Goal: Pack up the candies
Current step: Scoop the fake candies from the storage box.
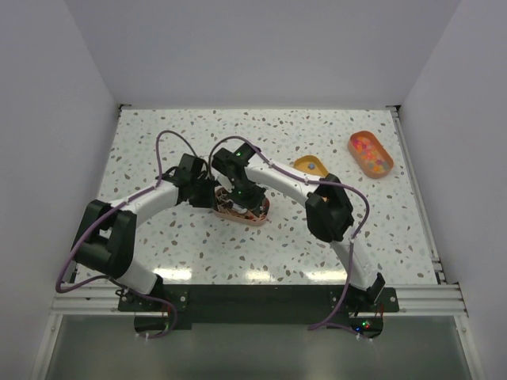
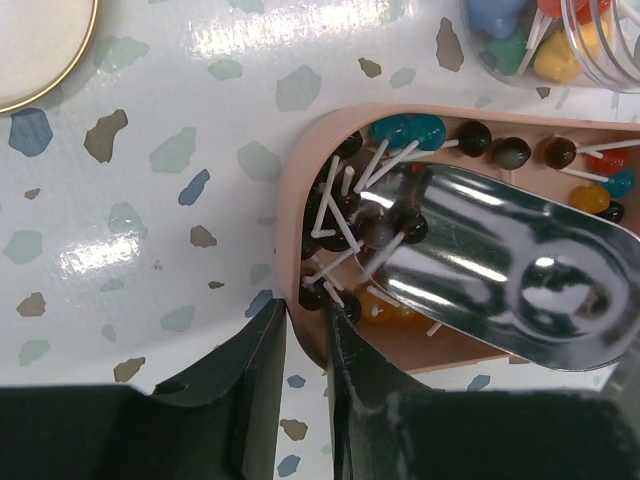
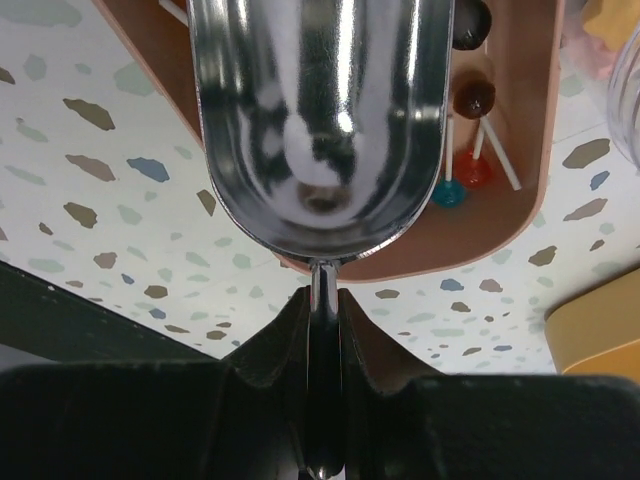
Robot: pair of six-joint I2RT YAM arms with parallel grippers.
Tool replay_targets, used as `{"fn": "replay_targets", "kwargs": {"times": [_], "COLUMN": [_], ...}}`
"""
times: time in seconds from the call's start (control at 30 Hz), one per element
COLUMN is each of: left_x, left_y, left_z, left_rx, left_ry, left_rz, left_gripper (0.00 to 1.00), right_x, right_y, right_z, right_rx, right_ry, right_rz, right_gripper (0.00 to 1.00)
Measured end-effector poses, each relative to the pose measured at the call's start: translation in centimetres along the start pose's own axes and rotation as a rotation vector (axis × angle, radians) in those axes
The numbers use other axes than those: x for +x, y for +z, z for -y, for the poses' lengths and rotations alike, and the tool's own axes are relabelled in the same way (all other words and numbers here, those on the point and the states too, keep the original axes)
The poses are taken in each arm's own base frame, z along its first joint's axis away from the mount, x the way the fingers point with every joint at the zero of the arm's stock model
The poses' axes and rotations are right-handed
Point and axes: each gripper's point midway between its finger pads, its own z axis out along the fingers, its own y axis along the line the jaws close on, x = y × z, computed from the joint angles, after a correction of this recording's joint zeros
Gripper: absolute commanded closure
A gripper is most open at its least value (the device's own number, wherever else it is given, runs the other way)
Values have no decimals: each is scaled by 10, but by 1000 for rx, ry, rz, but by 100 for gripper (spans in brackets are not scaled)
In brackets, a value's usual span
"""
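Small loose candies (image 1: 371, 152) in mixed colours lie in an orange tray (image 1: 356, 139) at the far right. A pink tray (image 1: 257, 216) at the table's middle holds lollipops (image 2: 385, 215) with white sticks. My left gripper (image 2: 303, 310) is shut on the pink tray's rim (image 2: 300, 180), one finger outside and one inside. My right gripper (image 3: 322, 300) is shut on the handle of a shiny metal scoop (image 3: 320, 110). The scoop's bowl (image 2: 500, 270) lies inside the pink tray among the lollipops. A dark lollipop shows inside the bowl. In the top view both grippers, left (image 1: 207, 195) and right (image 1: 238, 192), meet over the pink tray.
A clear container (image 2: 540, 40) with bigger coloured sweets stands just beyond the pink tray. A yellow dish (image 1: 311, 166) lies between the two trays. A cream plate's edge (image 2: 40, 60) shows in the left wrist view. White walls close in the table.
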Motion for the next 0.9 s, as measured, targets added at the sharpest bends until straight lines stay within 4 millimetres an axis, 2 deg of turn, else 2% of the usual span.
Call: {"fn": "replay_targets", "kwargs": {"times": [0.17, 0.37, 0.5, 0.7, 0.9], "left_x": [1, 1, 3, 2, 2], "left_y": [0, 0, 0, 0, 0], "left_z": [2, 3, 3, 1, 0], "left_rx": [12, 21, 28, 26, 26], "left_ry": [-1, -8, -11, -17, -26], "left_rz": [-4, -8, -13, -10, -8], "left_gripper": [74, 74, 74, 74, 74], "right_x": [1, 10, 7, 0, -10], "right_y": [3, 17, 22, 24, 34], "right_z": [-2, -6, -11, -13, -13], "right_rx": [0, -23, -41, -36, -6], "right_ry": [-43, -109, -114, -67, 58], "right_rz": [-10, -23, -2, 28, 71], "right_gripper": [100, 100, 100, 100, 100]}}
